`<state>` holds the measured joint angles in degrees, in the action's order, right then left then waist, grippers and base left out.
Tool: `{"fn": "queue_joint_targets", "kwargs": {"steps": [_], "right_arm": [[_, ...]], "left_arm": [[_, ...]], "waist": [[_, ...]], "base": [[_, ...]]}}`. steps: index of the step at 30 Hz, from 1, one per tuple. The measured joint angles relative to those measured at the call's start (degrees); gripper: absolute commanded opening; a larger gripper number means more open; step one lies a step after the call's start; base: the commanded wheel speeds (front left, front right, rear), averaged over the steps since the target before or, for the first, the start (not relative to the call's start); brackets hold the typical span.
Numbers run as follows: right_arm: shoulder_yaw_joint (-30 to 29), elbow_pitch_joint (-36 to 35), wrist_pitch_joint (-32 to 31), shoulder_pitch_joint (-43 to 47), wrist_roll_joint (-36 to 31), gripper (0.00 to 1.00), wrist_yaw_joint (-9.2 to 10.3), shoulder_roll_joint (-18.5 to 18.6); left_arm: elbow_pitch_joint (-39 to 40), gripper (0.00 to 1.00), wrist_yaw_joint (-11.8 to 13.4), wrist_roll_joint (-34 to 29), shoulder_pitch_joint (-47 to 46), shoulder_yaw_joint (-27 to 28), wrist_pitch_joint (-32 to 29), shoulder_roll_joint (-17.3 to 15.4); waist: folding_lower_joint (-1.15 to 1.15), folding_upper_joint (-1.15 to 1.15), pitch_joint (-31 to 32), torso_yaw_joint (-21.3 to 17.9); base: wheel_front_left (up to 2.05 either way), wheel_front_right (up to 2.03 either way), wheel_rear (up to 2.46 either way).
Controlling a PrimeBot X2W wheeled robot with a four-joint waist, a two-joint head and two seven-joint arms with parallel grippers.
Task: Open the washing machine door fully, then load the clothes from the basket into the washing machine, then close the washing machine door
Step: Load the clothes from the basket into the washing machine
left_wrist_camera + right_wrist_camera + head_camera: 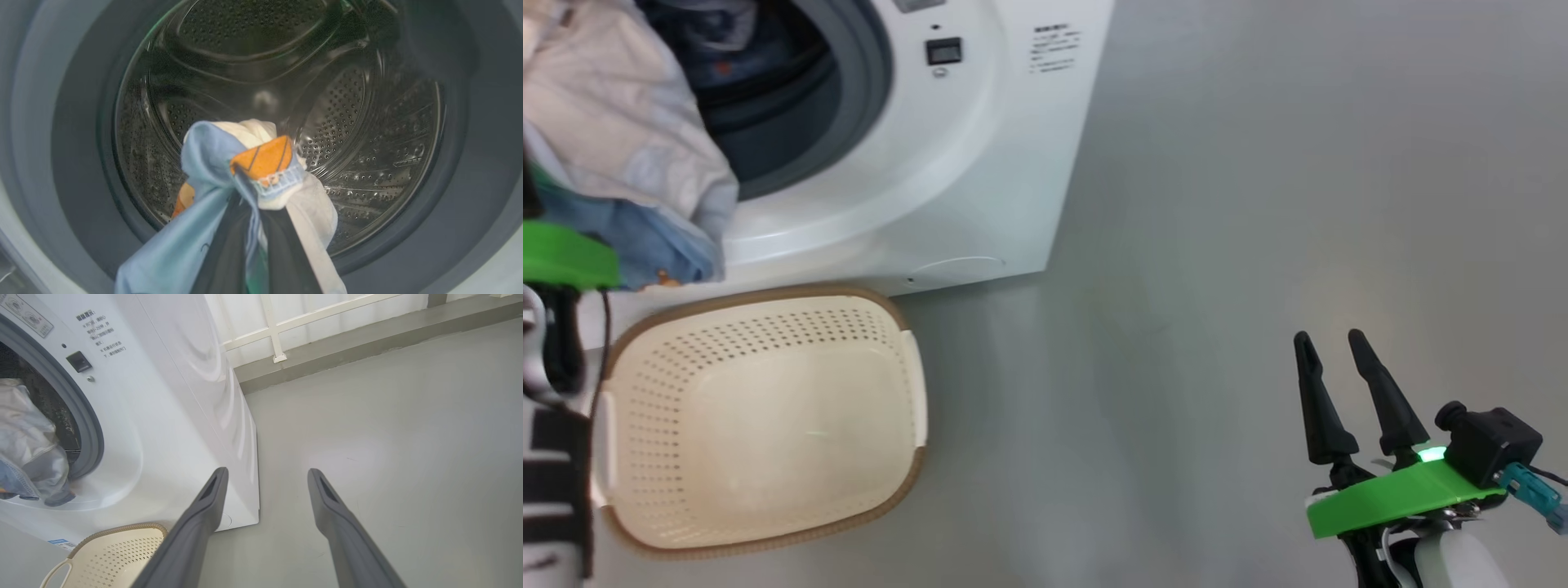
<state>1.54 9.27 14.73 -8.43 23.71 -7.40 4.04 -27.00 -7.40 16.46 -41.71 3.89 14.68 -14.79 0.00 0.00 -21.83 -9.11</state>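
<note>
The left gripper (255, 196), pinched shut on the clothes (210, 163), points straight into the drum (367, 122) dead ahead, while the right gripper (1330, 336), wide open and empty, hangs well aside.

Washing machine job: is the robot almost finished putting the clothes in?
Nearly. Done: the washing machine has its mouth uncovered, and the basket is bare inside. In hand: the left end effector is shut on the clothes, blue and cream, right at the drum. The right end effector hangs open over the floor. Left: let the bundle go inside, then close the door.
</note>
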Motion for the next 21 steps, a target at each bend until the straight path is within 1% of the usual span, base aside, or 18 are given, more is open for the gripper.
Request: {"fn": "queue_joint_targets", "kwargs": {"steps": [10, 14, 17, 18, 21], "right_arm": [[1.9, 0.0, 0.0, -1.3, 0.1, 1.00, 0.00, -0.8], [3.3, 0.0, 0.0, -2.2, 0.1, 1.00, 0.00, -1.0], [3.7, -0.1, 0.0, -2.6, 0.2, 1.00, 0.00, -1.1], [4.1, -0.1, 0.0, -2.8, 0.2, 1.00, 0.00, -1.1], [4.7, -0.3, 0.0, -3.8, 1.2, 1.00, 0.00, -1.2]], "left_arm": [[-19.1, 0.00, 0.0, -0.5, -13.7, -3.8, 0.0, -3.0], [-25.3, 0.00, 0.0, -0.5, -19.4, -5.6, 0.0, -4.7], [-26.5, 0.00, 0.0, -0.5, -22.1, -6.3, 0.0, -5.5], [-26.0, 0.00, 0.0, -1.0, -24.7, -6.2, 0.0, -6.2], [-21.6, 0.00, 0.2, -2.0, -27.6, -4.6, 0.0, -7.0]], "waist": [[0.00, 0.00, -3.3, -4.5], [0.00, 0.00, -4.7, -5.8], [0.00, 0.00, -5.6, -6.4], [0.00, 0.00, -6.4, -7.0], [0.00, 0.00, -7.7, -7.7]], "base": [[0.00, 0.00, 0.00], [0.00, 0.00, 0.00], [0.00, 0.00, 0.00], [0.00, 0.00, 0.00], [0.00, 0.00, 0.00]]}}
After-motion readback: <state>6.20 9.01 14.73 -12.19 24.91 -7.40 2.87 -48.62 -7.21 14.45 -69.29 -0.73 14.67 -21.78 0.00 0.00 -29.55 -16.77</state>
